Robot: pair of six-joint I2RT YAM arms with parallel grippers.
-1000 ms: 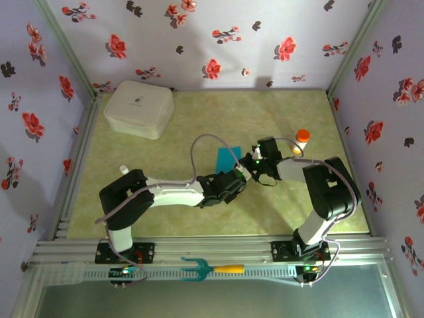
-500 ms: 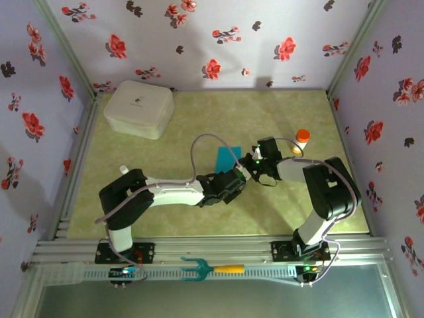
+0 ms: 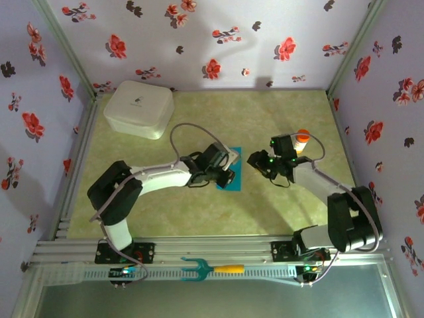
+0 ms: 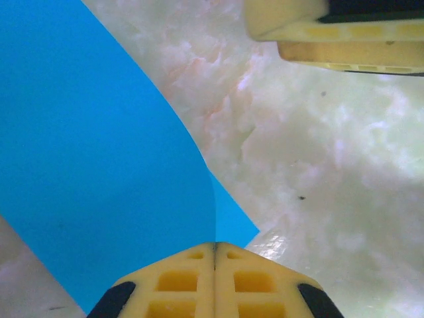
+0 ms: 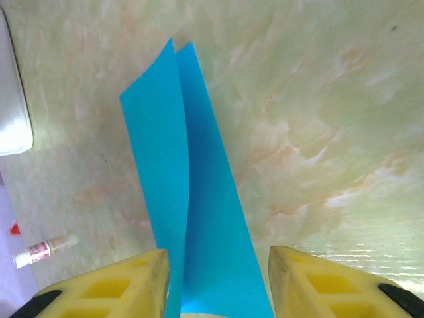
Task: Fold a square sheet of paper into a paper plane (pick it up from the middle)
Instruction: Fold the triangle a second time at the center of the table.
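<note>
My left gripper [image 4: 214, 278] has its fingers squeezed together on the edge of the sheet of paper [image 4: 99, 152]. How much is caught in there is hidden. My right gripper [image 5: 218, 291] is spread wide with the folded sheet running between the fingers, near end cut off. Seen from above, it's mid-table [image 3: 298, 126], half under my left wrist.

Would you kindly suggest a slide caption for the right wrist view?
Open right claw poised at the near end of a loosely folded teal-blue sheet on the green marbled table.
</note>
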